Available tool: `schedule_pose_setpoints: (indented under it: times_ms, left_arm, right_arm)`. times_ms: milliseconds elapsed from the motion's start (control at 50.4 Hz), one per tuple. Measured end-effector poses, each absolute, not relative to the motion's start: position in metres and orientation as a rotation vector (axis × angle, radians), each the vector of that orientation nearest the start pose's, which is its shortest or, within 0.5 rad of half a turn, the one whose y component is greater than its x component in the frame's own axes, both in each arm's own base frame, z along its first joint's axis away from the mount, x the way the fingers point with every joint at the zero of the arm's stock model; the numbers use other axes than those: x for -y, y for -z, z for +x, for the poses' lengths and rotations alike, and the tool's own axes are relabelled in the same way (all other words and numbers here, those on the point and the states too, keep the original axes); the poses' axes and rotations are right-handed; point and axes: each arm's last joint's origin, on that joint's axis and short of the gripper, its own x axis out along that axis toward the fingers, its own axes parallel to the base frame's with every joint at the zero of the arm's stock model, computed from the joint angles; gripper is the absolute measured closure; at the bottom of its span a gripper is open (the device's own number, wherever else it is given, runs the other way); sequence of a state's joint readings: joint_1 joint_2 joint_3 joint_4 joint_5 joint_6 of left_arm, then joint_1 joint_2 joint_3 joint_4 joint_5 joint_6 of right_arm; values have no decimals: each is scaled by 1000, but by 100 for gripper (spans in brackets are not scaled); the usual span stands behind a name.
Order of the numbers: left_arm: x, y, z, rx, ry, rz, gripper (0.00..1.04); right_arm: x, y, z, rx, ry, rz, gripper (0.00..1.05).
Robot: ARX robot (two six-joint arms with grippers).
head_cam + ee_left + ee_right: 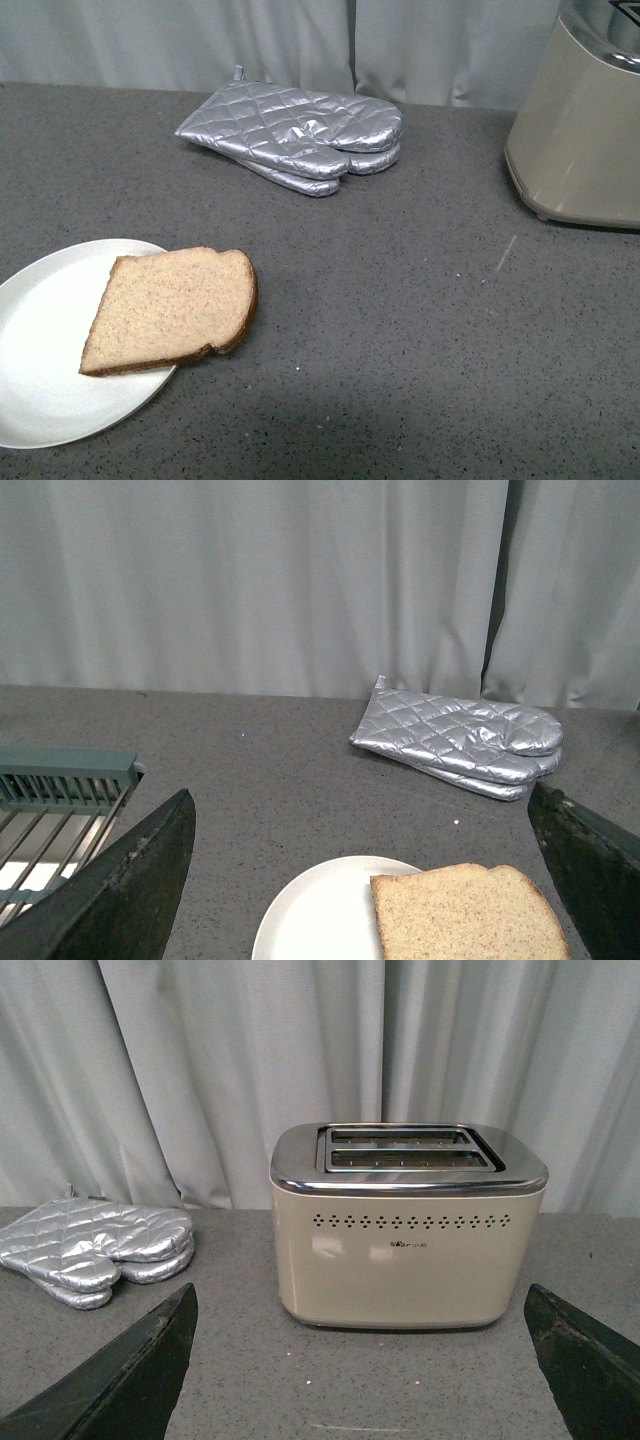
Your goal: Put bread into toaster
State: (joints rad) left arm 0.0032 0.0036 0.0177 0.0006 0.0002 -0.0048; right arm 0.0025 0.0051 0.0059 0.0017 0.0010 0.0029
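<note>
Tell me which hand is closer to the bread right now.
The left hand: its wrist view shows the bread on the plate just ahead of it. The right hand faces the toaster instead.

Soft, even light fills all three views, with no hard shadows. In the front view the plate [50, 400] at lower left is almost washed out, and the bread [170, 310] casts a thin dark edge. A faint darker patch lies on the countertop [420, 300] at bottom centre. The mitts [295, 135] glint with small highlights. The toaster [405, 1230] has mirror-bright chrome. The left gripper [358, 795] and right gripper [359, 1287] look dark and soft-edged.
</note>
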Motion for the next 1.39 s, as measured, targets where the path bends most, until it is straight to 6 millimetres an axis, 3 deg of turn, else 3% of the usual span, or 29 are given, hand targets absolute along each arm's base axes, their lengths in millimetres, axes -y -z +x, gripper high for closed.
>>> schedule_pose_setpoints:
  times_ms: [119,218,258,338,417,576,675,854,1013,1152,1390]
  left_arm:
    - [0,-169,97,0,18,-31,7]
    - [-1,-166,101,-245,169,-302,7]
    - [-3,-165,107,-333,190,-500,7]
    - [-11,-170,132,-392,155,-851,7]
    - [-24,-178,161,-367,112,-944,7]
    - [-56,-179,215,-353,38,-974,7]
    - [-87,-160,251,-418,-41,-951,7]
    - [-140,-117,294,-553,-163,-861,7]
    - [-174,-96,317,-597,-204,-744,7]
    - [-189,-89,324,-643,-193,-660,7]
    - [-186,-73,323,-800,-125,-560,7]
  right_arm:
    - [0,-165,98,2,-2,3,9]
    - [0,-165,98,2,-2,3,9]
    - [0,-165,98,3,-5,3,9]
    - [0,-165,98,3,-3,3,9]
    - [0,-165,98,3,-3,3,9]
    - [0,-165,98,3,-3,3,9]
    - [0,-165,98,3,-3,3,9]
    - [0,-165,98,3,-3,3,9]
    - [0,-165,98,3,-3,3,9]
    - [0,-165,98,3,-3,3,9]
    - [0,-165,98,3,-3,3,9]
